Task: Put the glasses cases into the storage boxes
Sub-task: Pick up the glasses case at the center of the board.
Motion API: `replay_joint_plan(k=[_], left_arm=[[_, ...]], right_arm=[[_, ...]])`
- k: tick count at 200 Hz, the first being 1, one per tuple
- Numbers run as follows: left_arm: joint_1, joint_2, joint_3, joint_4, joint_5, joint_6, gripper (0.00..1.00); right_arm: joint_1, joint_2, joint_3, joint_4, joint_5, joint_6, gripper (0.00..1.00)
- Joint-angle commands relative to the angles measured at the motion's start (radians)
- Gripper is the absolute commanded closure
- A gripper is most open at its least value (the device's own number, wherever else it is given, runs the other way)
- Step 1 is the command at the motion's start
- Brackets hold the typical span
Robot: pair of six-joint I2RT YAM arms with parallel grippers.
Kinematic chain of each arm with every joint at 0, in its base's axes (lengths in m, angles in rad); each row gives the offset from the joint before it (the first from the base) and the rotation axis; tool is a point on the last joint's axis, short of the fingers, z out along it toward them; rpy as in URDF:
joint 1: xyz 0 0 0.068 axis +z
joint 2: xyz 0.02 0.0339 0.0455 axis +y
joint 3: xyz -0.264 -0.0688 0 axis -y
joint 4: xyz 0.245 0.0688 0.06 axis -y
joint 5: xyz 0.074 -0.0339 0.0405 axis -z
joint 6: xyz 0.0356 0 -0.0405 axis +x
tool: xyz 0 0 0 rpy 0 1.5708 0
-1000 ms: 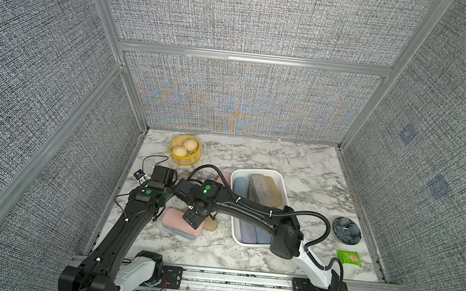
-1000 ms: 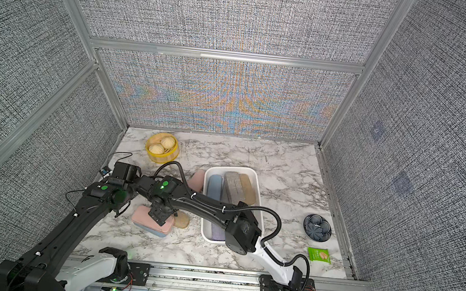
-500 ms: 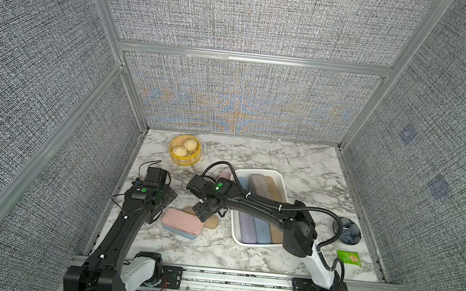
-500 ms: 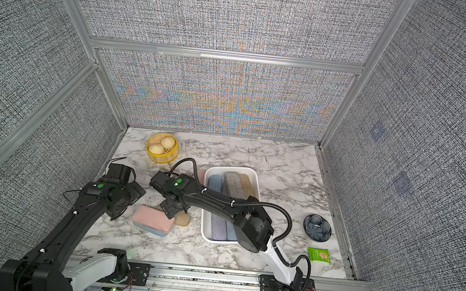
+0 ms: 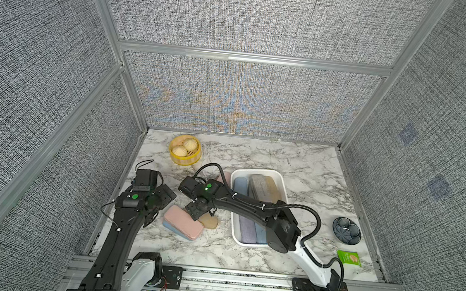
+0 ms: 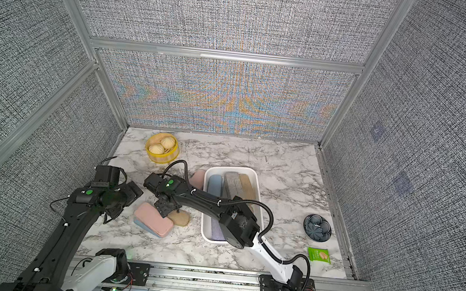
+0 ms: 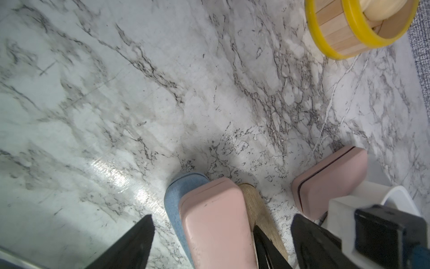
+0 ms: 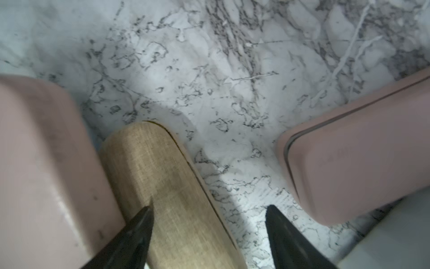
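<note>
The white storage box [image 5: 258, 170] holds several glasses cases. On the marble left of it, a pink case [image 5: 185, 221] lies on top of a blue case [image 5: 172, 229], with a tan case [image 5: 210, 222] touching them. A second pink case [image 5: 224, 177] leans by the box's far left corner. My right gripper [image 8: 209, 233] is open astride the tan case [image 8: 162, 177]; one finger touches it and the other stands off it. My left gripper [image 7: 221, 242] is wide open well above the near end of the stacked pink case [image 7: 216, 221], not touching.
A yellow steamer basket [image 5: 185, 150] with buns stands at the back left. A dark patterned bowl [image 5: 346, 230] and a green packet [image 5: 348, 258] lie at the right. The right arm reaches across the box's front half. The cage wall is close on the left.
My right gripper has come down onto the tan case, its jaws narrowing. The left gripper has moved nearer the front, over the stacked cases' end.
</note>
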Motion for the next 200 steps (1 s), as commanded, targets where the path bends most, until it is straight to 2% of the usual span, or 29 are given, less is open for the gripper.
replay_joint_plan(k=[1,50,106,132,157,200], left_arm=[[0.001,-0.025,-0.017,-0.004,0.041,0.030,0.07],[0.000,-0.025,-0.021,-0.017,0.049,0.028,0.07],[0.000,-0.031,-0.029,-0.014,0.069,0.013,0.07],[0.000,-0.036,-0.039,-0.019,0.060,0.013,0.07],[0.000,-0.036,-0.045,-0.019,0.056,0.013,0.07],[0.001,-0.030,-0.025,-0.030,0.043,0.040,0.08]], right_arm=[[0.020,-0.013,-0.041,-0.036,-0.032,-0.025,0.22],[0.043,-0.072,-0.159,0.005,-0.061,-0.015,0.21],[0.006,0.006,-0.080,-0.014,-0.002,0.045,0.22],[0.004,0.011,-0.079,-0.001,-0.010,0.051,0.35],[0.007,-0.050,-0.137,0.023,-0.004,0.068,0.46],[0.012,-0.212,-0.202,0.004,0.058,0.116,0.49]])
